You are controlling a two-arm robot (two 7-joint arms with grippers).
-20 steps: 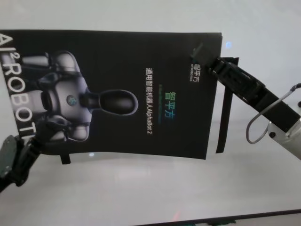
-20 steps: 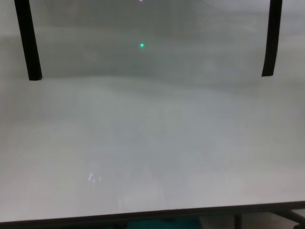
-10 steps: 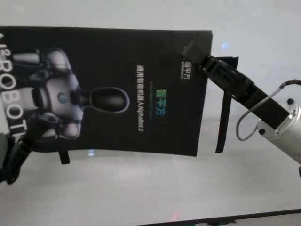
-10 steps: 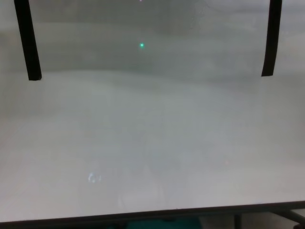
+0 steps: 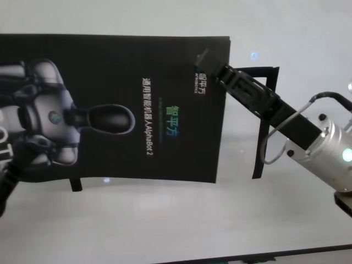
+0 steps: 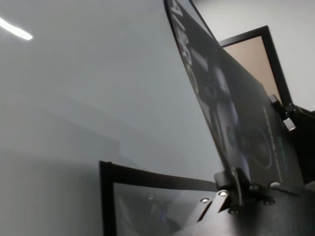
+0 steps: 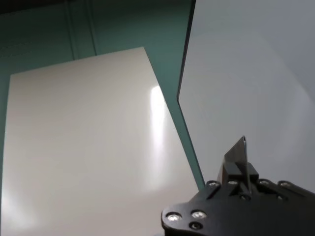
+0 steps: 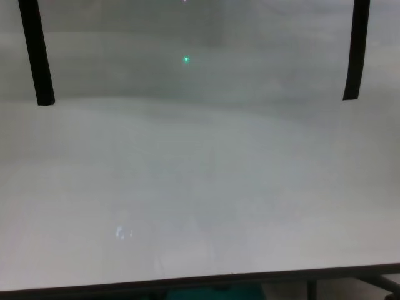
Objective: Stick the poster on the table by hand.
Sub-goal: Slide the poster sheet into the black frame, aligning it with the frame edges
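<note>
Poster [image 5: 115, 104] held above table [image 5: 165, 220], thin, glossy, floppy; best held by corners. Right gripper [image 5: 206, 61] pinches far corner; left gripper's state can't tell.

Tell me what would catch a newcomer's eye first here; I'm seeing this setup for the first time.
The big black poster with a silver robot figure fills the left and middle of the head view, held above the white table. The right gripper pinches its far right corner. Black tape strips outline a frame on the table just right of the poster.
</note>
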